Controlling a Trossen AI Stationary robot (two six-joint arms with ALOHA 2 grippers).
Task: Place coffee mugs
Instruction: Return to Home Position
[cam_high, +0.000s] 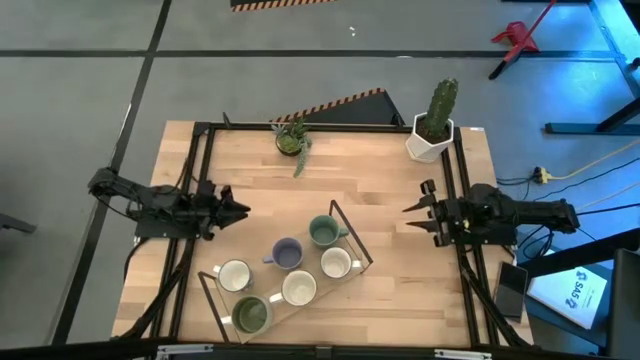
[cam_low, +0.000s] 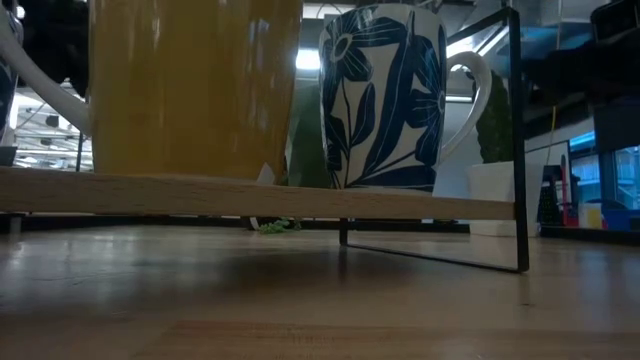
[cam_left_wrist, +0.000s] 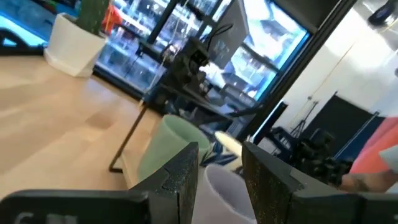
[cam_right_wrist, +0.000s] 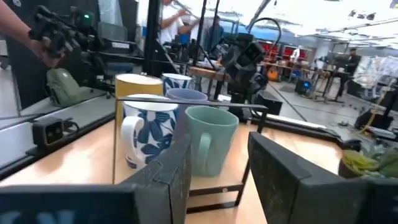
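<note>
Mugs (cam_high: 299, 288) are crowding the shelf (cam_low: 250, 198); left gripper (cam_high: 238, 210), right gripper (cam_high: 412, 210) are hanging open, empty, and both are clear of the mugs.

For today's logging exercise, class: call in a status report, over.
Left end effector, right end effector open, empty. Six mugs on shelf. Cactus pot, small plant well clear.

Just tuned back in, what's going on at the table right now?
Six mugs stand in two rows on the shelf at the front of the table. Neither arm holds anything: the left gripper is open at the table's left side, the right gripper open at its right side, both pointing inward and clear of the shelf.
</note>
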